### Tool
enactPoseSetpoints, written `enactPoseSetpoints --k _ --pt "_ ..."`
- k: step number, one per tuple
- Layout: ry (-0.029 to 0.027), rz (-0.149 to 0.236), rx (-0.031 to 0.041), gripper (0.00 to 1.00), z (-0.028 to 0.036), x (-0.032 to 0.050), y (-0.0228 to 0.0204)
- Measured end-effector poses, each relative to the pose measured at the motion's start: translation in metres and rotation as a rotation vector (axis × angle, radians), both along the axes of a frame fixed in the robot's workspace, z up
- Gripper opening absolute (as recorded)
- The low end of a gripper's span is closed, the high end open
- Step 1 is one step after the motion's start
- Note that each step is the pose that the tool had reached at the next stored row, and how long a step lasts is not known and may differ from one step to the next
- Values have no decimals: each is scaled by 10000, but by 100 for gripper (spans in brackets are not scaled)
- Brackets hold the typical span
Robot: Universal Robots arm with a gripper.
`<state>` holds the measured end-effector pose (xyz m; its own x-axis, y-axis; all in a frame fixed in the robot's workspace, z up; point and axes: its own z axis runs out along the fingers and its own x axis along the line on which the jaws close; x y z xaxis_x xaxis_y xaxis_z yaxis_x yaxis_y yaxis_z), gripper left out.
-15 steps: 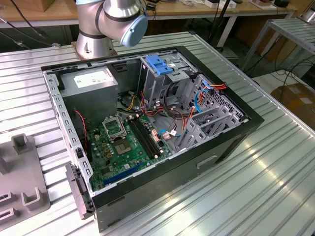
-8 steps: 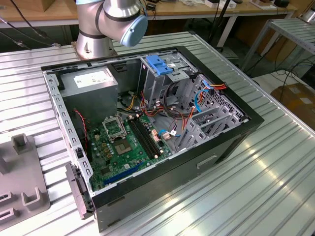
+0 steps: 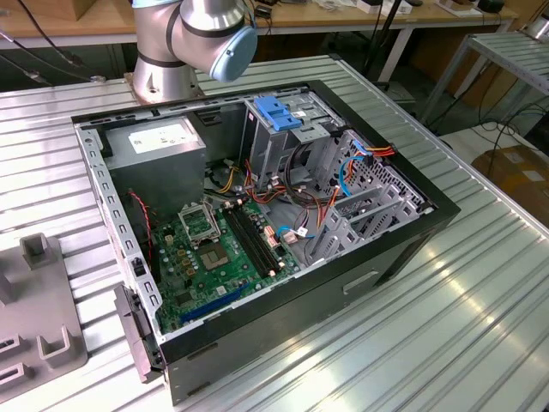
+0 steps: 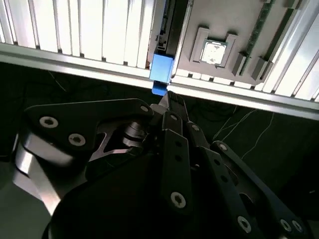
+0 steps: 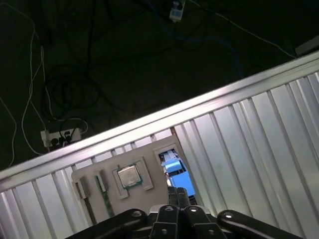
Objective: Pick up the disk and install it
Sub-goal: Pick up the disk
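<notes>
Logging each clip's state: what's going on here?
The arm's gripper hangs well above the disk, whose blue end shows in a grey fixture tray beside a processor chip, near the edge of the table. It is not lifted yet. In the exterior view the open computer case stands on the table.
</notes>
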<state>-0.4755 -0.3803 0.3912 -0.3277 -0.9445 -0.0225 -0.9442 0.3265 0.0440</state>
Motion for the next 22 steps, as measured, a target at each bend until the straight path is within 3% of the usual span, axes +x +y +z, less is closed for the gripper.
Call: enactPoseSetpoints --k 11,13,18,22 --pt "0 1963 -23 10 -1 0 0" --pt "0 2195 -23 10 -1 0 0" --pt "-1 2267 -23 10 -1 0 0" --pt "-3 2803 -27 10 -15 0 0"
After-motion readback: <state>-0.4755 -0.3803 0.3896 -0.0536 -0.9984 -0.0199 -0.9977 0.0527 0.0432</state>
